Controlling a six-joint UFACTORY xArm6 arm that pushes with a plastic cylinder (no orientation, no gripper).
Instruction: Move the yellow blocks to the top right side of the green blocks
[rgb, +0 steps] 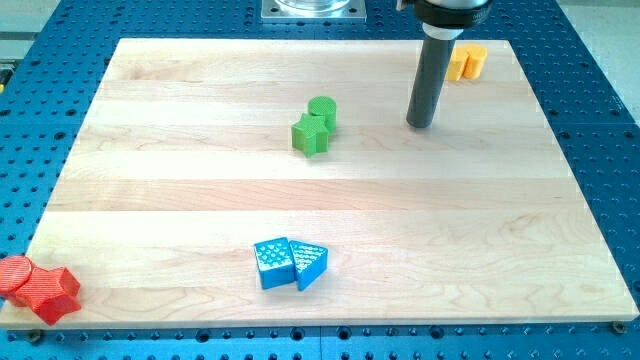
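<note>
Yellow blocks (466, 62) sit top right, partly behind rod. You've my tip (421, 124) just below-left, apart from green blocks (315, 125). No jaws; holds nothing.

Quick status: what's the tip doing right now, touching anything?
My tip: no gripper, holding nothing; it sits apart from every block, below and left of the yellow blocks, right of the green blocks.

This was a robotics lab. A pale wooden board (200, 190) lay on a blue perforated bench (600, 120) with a regular grid of mounting holes, and a metal robot base (312, 10) stood at the view's top.
</note>
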